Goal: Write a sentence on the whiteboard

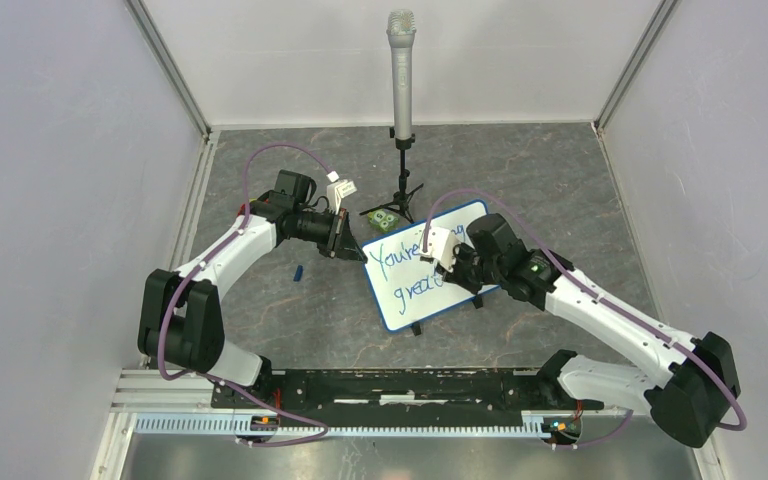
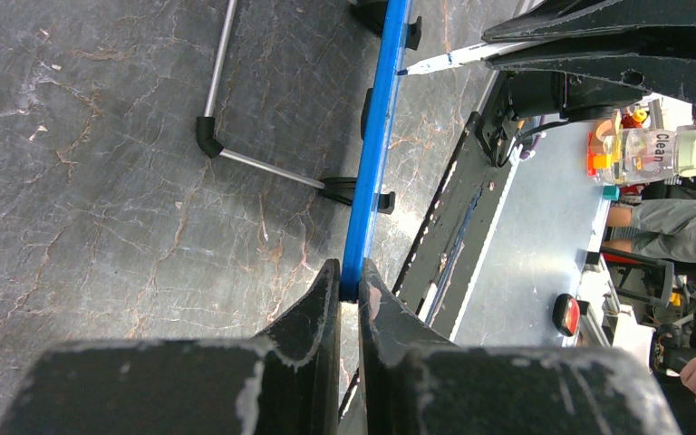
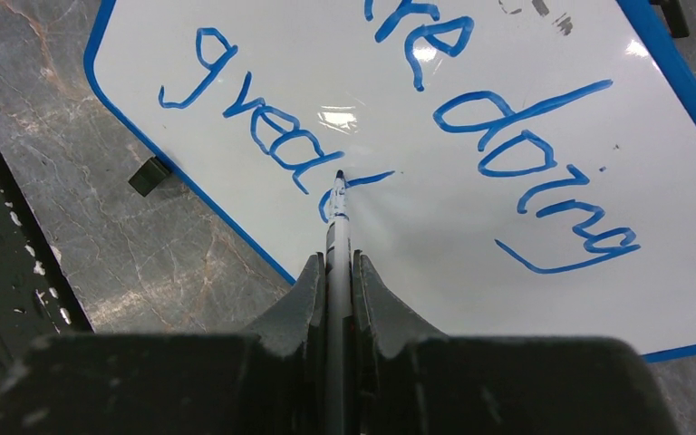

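The right gripper (image 3: pixel 338 269) is clamped on a marker (image 3: pixel 338 222), whose tip touches the whiteboard (image 3: pixel 435 254) at the last letter of the sentence (image 3: pixel 526 154). The left gripper (image 2: pixel 351 276) pinches the whiteboard's blue edge.

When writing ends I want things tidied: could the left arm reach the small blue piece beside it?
Likely yes, once freed: the small blue piece lies on bare table near its wrist, but the left gripper is clamped on the whiteboard's edge.

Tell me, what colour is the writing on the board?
Blue. The sentence on the whiteboard shows best in the right wrist view.
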Available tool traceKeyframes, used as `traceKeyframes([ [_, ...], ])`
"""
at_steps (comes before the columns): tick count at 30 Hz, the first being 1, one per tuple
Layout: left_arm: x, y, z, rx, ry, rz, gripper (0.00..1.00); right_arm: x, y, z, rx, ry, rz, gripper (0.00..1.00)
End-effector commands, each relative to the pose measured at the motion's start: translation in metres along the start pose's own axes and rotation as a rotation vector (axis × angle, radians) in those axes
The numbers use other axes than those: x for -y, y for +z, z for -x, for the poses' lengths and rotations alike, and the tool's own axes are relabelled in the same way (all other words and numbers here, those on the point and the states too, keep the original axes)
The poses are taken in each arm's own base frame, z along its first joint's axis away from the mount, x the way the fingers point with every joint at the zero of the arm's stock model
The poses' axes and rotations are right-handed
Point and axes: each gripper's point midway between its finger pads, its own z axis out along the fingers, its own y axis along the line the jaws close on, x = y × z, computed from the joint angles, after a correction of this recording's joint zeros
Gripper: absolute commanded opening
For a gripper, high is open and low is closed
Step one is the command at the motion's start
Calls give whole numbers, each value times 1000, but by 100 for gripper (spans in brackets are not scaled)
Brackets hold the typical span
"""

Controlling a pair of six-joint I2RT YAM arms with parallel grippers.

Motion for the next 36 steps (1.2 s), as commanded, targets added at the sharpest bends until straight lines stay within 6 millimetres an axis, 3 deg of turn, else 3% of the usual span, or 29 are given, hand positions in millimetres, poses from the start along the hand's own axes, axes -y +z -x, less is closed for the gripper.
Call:
traceKeyframes([
  [1, 2, -3, 4, 14, 46, 14, 2, 5, 3, 21, 64, -3, -9, 0],
  [18, 0, -2, 4, 10, 39, 20, 2, 16, -6, -13, -25, -20, -90, 0],
  [29, 0, -3, 5, 13, 41, 23, 2, 22, -11, -17, -39, -6, -116, 0],
  [36, 2, -3, 5, 15, 43, 17, 3, 16, -25, -2, 13, -4, -89, 0],
])
